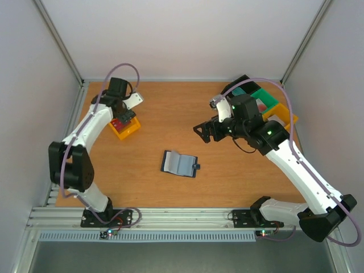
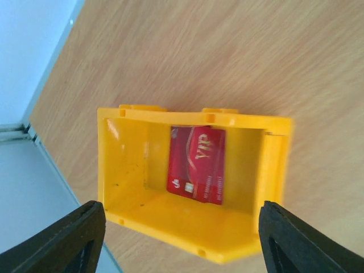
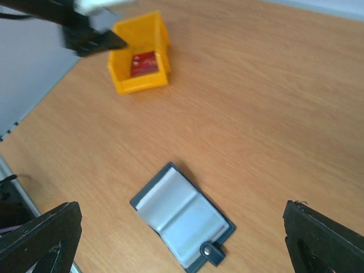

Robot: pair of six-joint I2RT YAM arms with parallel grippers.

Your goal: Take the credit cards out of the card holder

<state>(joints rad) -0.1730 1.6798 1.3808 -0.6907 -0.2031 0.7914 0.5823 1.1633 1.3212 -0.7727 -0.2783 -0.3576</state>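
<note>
The navy card holder (image 1: 180, 164) lies open on the table's middle, its pale grey-blue pockets up and its tab to the right; it also shows in the right wrist view (image 3: 182, 222). Red credit cards (image 2: 197, 165) lie in the yellow bin (image 2: 187, 224); they show too in the right wrist view (image 3: 144, 63). My left gripper (image 1: 126, 116) hangs open and empty over the yellow bin (image 1: 125, 128). My right gripper (image 1: 206, 131) is open and empty, above the table to the right of the holder.
A green bin (image 1: 263, 101), a black bin (image 1: 243, 86) and another yellow bin (image 1: 282, 116) stand at the back right behind my right arm. Grey walls close in the table on the left, back and right.
</note>
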